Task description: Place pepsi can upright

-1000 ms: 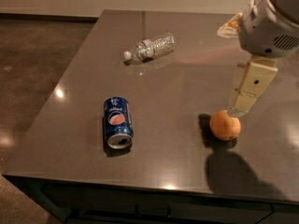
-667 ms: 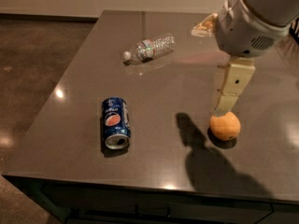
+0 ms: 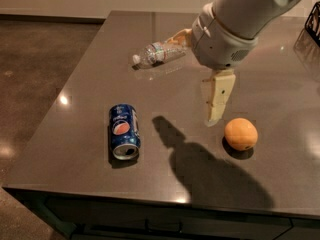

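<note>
Blue and silver, the can is lying on its side on the left front part of the table. Its long axis is running roughly toward the camera, with one silver end facing the near edge. Nothing is touching it. The gripper is hanging point-down above the table, just left of the orange and well apart from the can. It is carrying nothing, and it is wide open. The bottle is lying far back, out of the way.

Judging from this, the reach toward the can is the step in hand, and the grasp is not yet made. Doing it well is coming down to the approach. The gripper should be travelling left over bare table, staying high enough to avoid clipping the orange, which would roll. Over the can, it should be turning so that its closing line is crossing the round body rather than the length, and coming down near the middle. A round can on a slick top is likely to be rolling at the slightest nudge, so the descent should be going slowly and centred. Then comes tipping it onto one silver end, releasing only once it is standing flat and back from the near edge.
</note>
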